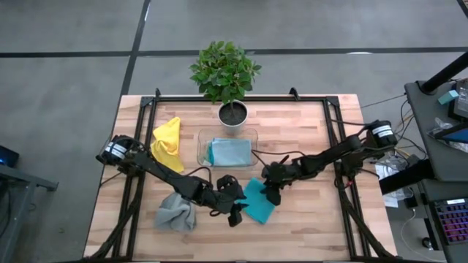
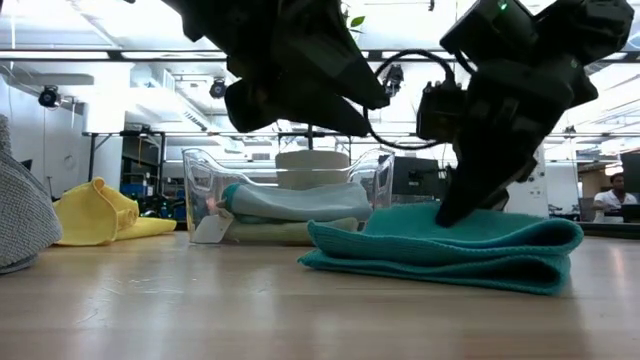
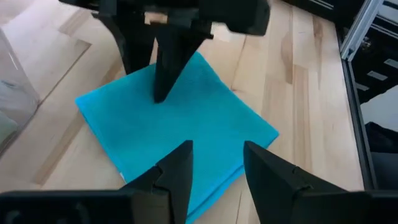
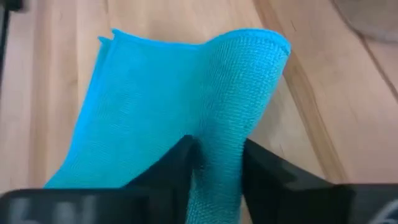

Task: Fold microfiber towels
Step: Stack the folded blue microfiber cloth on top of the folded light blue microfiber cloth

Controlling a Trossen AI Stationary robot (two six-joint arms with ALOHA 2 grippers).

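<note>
Closing on teal towel [image 4: 186, 106] fold, right fingers [image 4: 180, 165]

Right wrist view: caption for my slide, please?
Right pincer closing on a raised fold of the teal towel on the wooden table.

This is a robotics lab or a test workshop, not a home. The wooden table [image 1: 307, 219] has a black metal frame [image 1: 241, 98] around it, and cables [image 1: 347, 157] run along the arms. Beyond the right gripper [image 1: 273, 192], past the table's edge, a desk [image 1: 439, 124] carries equipment and a keyboard [image 1: 447, 230] lies lower. The floor [image 1: 66, 66] is grey concrete with dark lines. In the low view, behind the grippers, long ceiling lights [image 2: 110, 55], black stands [image 2: 92, 160] and monitors [image 2: 630, 212] fill a big open hall (a person [image 2: 612, 190] sits there at a screen).
</note>
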